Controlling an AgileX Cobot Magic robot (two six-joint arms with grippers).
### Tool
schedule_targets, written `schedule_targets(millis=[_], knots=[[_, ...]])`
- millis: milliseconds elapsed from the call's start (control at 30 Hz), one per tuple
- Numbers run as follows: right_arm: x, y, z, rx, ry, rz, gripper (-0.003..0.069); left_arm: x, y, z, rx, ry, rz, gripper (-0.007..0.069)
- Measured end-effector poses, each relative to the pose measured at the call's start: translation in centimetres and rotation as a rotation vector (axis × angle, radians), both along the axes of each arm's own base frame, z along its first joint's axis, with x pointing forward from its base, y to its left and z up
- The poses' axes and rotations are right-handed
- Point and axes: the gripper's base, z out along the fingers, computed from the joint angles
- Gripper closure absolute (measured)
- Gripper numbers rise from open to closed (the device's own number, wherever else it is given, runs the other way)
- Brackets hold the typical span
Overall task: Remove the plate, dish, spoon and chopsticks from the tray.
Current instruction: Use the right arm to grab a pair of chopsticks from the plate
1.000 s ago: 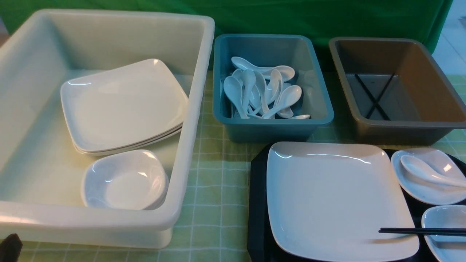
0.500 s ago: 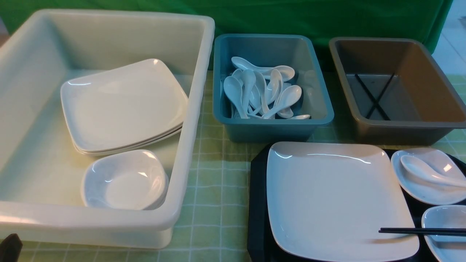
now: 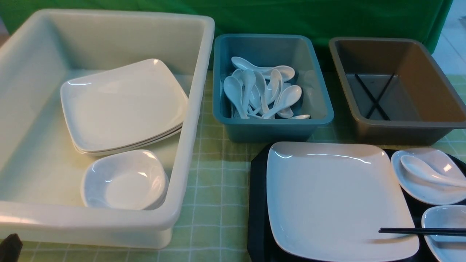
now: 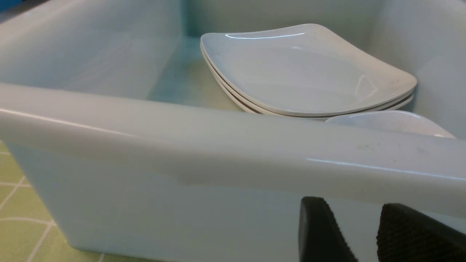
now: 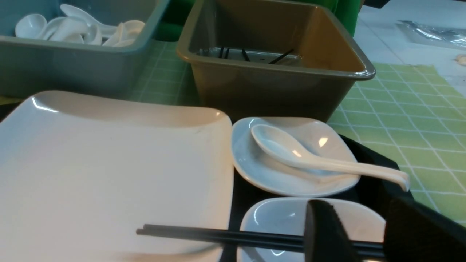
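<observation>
Front view first. One white tub (image 3: 109, 222) sits on the left with a stack of three square plates (image 3: 123, 105) inside and small dishes (image 3: 125, 180) nested near them; how many dishes, I cannot tell. At the far centre is one blue tub (image 3: 269, 129) with a heap of white spoons (image 3: 260, 92) too tangled to count. Far right, one brown tub (image 3: 400, 133) has black sticks (image 3: 373, 96) crossed on its floor.

Near right is the tray (image 3: 256, 203). It carries one plate (image 3: 335, 196), a far dish (image 3: 418, 191) with one spoon (image 3: 422, 171) lying in it, and a near dish (image 3: 444, 218). One pair of chopsticks (image 3: 418, 230) bridges the plate and the near dish.

A green checked tablecloth (image 3: 214, 189) covers the table, with a green backdrop (image 3: 291, 18) behind.

Over to the left wrist view: the left gripper (image 4: 364, 233) sits low outside the white tub's near wall, its claw spread and holding nothing. The same three plates show over the rim.

Right wrist view now: the right gripper (image 5: 358, 222) is at the near right of the tray by the near dish. Its claw is spread and grips nothing, and the chopsticks lie across just beyond it. Pale floor (image 5: 400, 36) shows past the cloth.
</observation>
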Motion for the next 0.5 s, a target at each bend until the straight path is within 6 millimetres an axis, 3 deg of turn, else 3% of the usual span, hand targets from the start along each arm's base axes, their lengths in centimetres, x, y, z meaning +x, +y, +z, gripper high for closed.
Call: schedule_targets(millis=[133, 200, 267, 400, 500], knots=[[0.0, 0.01, 0.0, 0.005, 0.0, 0.0, 0.0417, 0.0, 0.0, 0.0, 0.0, 0.0, 0.0, 0.04], [0.01, 0.08, 0.07, 0.087, -0.006, -0.005, 0.0417, 0.0, 0.0, 0.0, 0.0, 0.0, 0.0, 0.04], [0.02, 0.2, 0.16, 0.231, -0.01, -0.012, 0.0417, 0.0, 0.0, 0.0, 0.0, 0.0, 0.0, 0.04], [0.01, 0.49, 0.24, 0.683, 0.007, -0.047, 0.0417, 0.0, 0.0, 0.0, 0.0, 0.0, 0.0, 0.04], [0.01, 0.56, 0.29, 0.86, 0.014, -0.066, 0.0417, 0.0, 0.0, 0.0, 0.0, 0.0, 0.0, 0.04]])
